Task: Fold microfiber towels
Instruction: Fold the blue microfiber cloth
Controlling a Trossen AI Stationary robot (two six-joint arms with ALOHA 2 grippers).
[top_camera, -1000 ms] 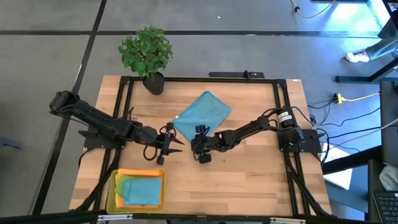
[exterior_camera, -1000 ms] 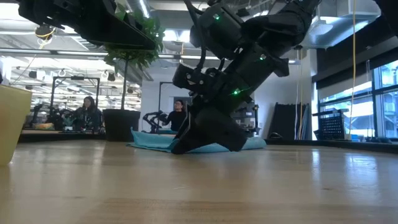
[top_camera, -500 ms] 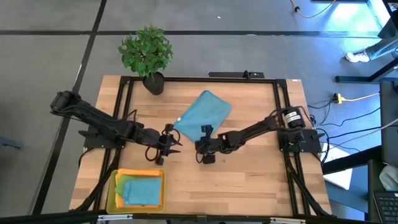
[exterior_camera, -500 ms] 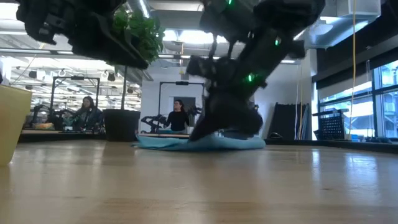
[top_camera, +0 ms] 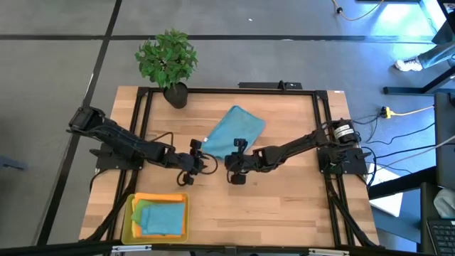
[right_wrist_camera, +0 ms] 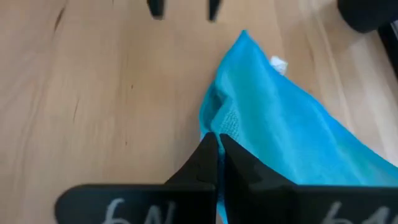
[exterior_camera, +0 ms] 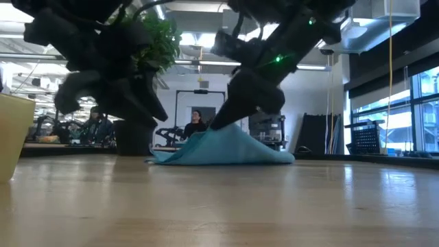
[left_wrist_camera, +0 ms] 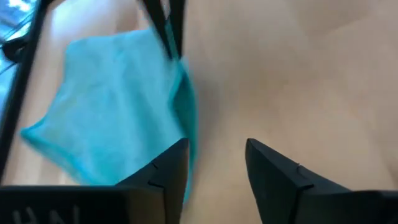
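Overhead: teal-blue towel [top_camera: 233, 131] is lying on the wooden bench [top_camera: 284, 199] near centre, toward the far side, one near corner being raised. Right claw [top_camera: 238, 147] is sitting at that near edge, fingers together and clamped on the towel corner; right wrist view is showing the two dark fingers [right_wrist_camera: 214, 163] pressed shut w/ blue cloth [right_wrist_camera: 292, 143] bunching beside them. Level view: the towel [exterior_camera: 223, 147] is peaking into a tent shape under the right claw [exterior_camera: 230, 122], rest of cloth lying flat on the bench.

Left claw [top_camera: 195, 151] is hovering just beside the towel's left corner, fingers apart, holding nothing; left wrist view is showing a gap between its fingers [left_wrist_camera: 273, 171] w/ bare wood behind and the towel [left_wrist_camera: 112, 112] to one side.

Near left corner of bench: yellow tray [top_camera: 129, 213] is carrying a stack of towels, teal-blue one [top_camera: 162, 218] on top, green [top_camera: 141, 213] and orange [top_camera: 160, 199] edges showing beneath.

Potted plant [top_camera: 168, 60] is standing at far left edge of bench. Level view: person [exterior_camera: 195, 123] seated in the room behind.
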